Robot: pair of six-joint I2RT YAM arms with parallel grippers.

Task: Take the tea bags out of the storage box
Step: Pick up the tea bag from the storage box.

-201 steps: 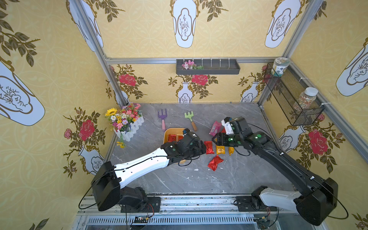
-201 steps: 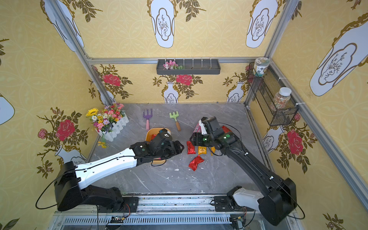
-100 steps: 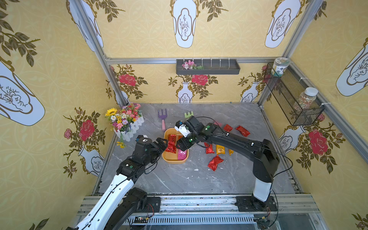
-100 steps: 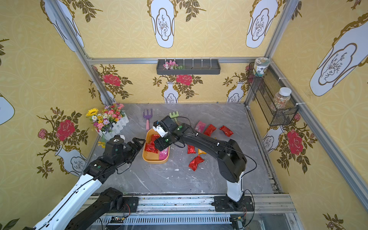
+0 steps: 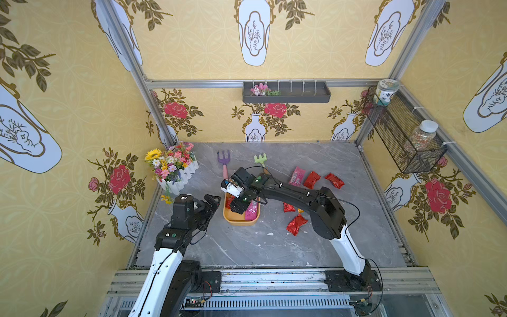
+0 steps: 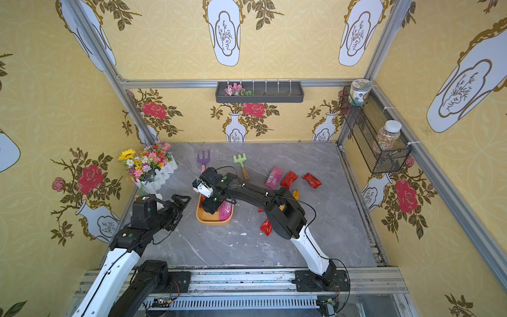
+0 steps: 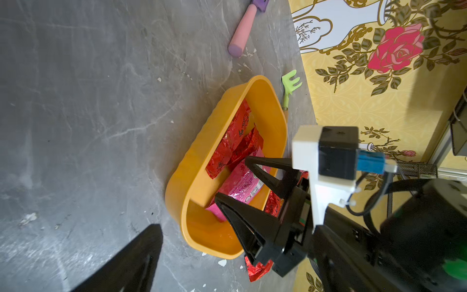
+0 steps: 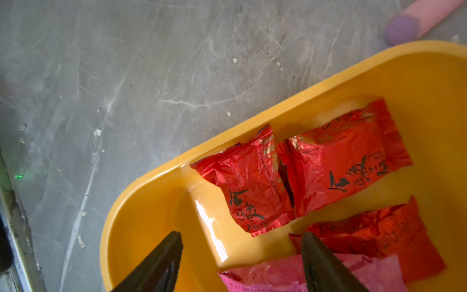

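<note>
Bright, evenly lit from above; sharp in both top views, straight lines bowed toward the edges. Soft shadows only. White glare streak inside the storage box [image 8: 211,227]; pink handle [image 8: 419,17] slightly blurred.

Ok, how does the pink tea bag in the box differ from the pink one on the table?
The boxed pink bag lies in the yellow box among red bags; the table pink bag lies on the grey table. The boxed one is partly hidden under the open right gripper; the table one is fully in view. Both are long, glittery pink, white-labelled.
</note>
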